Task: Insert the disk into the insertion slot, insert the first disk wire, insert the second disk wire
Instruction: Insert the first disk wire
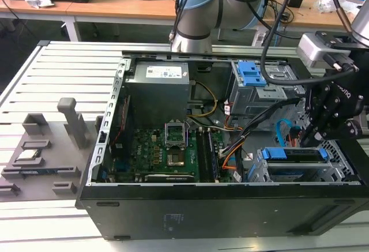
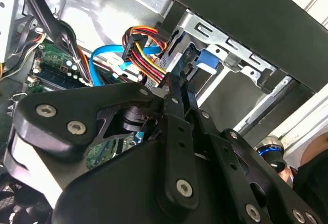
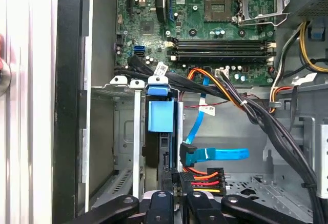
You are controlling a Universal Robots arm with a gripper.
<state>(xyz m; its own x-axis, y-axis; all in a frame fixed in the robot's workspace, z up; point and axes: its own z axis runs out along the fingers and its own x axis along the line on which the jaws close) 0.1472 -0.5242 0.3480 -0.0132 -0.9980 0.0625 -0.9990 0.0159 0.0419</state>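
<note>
Disk (image 3: 163, 116): seated in slot (image 3: 134, 131), we judge. Claw (image 3: 177, 198): pinching coloured wire (image 3: 205, 175) at the disk's end, not yet home. Blue wire (image 3: 220, 155): lying beside, seemingly unplugged.

Noted: silver-grey tubular arm (image 1: 190, 37) with pale blue joint caps (image 1: 199, 1), black cables (image 1: 264, 44) trailing alongside. The matte black gripper (image 2: 178, 88) shows jointed link bars, silver screw heads (image 2: 46, 110), and white lettering.

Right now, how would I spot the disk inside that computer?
Look in the open black computer case, at its near corner on the exterior view's right. There a low grey cage holds the disk, a flat drive in a bright blue frame. The other blue piece, a blue latch, sits atop the taller cage behind.
</note>
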